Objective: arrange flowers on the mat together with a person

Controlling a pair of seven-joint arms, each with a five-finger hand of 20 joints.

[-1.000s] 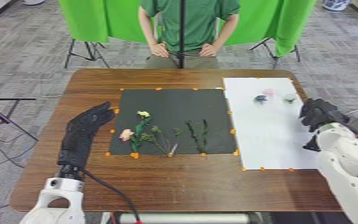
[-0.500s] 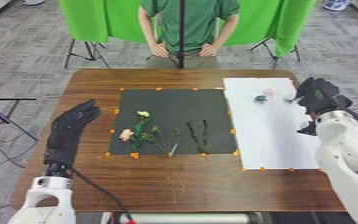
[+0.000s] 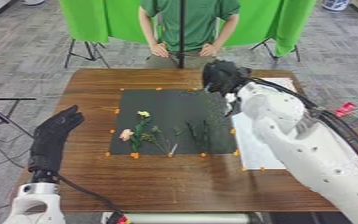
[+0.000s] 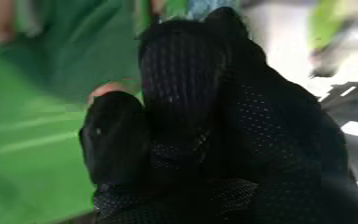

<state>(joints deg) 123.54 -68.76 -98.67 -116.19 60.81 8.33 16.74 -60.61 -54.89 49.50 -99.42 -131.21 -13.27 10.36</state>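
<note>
Worktop (image 3: 158, 185): brown wood, below both hands.
Obstruction: right arm, crossing above white sheet (image 3: 258, 152).
Cable (image 3: 87, 190): black, trailing robot-side of left hand (image 3: 55, 132).
Left hand state: partly closed, fingers bent.
Right hand (image 3: 222, 77) state: over dark mat (image 3: 149, 100), far right corner; grip cannot be told.
Flowers: on mat, between the hands; yellow bloom (image 3: 143, 114), pink bloom (image 3: 127, 134), slender green stems (image 3: 196, 134).
</note>
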